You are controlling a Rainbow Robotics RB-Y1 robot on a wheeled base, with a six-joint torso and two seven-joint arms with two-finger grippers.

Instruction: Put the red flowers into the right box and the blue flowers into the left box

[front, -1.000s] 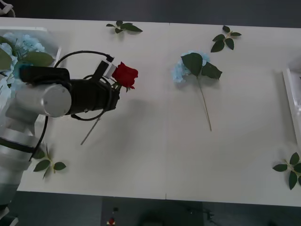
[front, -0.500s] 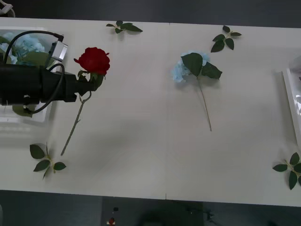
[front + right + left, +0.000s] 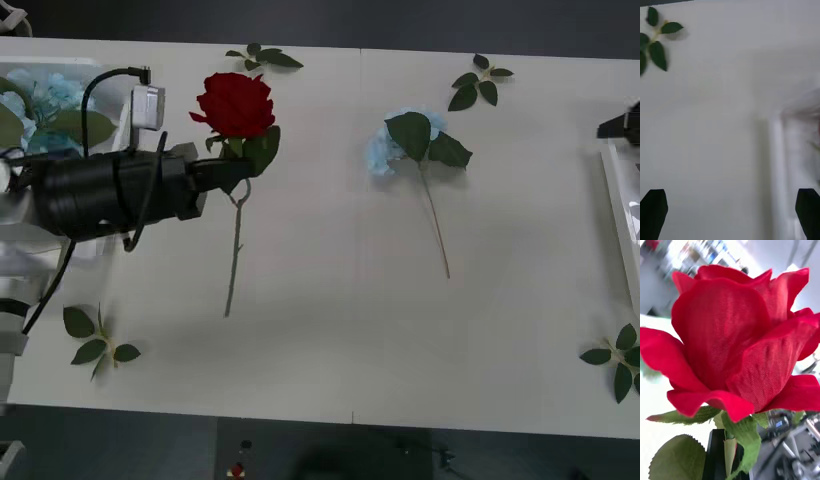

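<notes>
While left gripper (image 3: 228,172) clenches the rose (image 3: 236,104) upper left, stem hanging | right box (image 3: 622,215) far right | right gripper (image 3: 730,213) released, nearer it.

The front camera looks down from above on the whole bench (image 3: 330,340), far enough to take in both ends. The left wrist camera sits very close behind the red rose (image 3: 741,341), also seen from the front (image 3: 235,103). The right wrist camera faces down on the bench (image 3: 711,123) near the right box (image 3: 790,157).
</notes>
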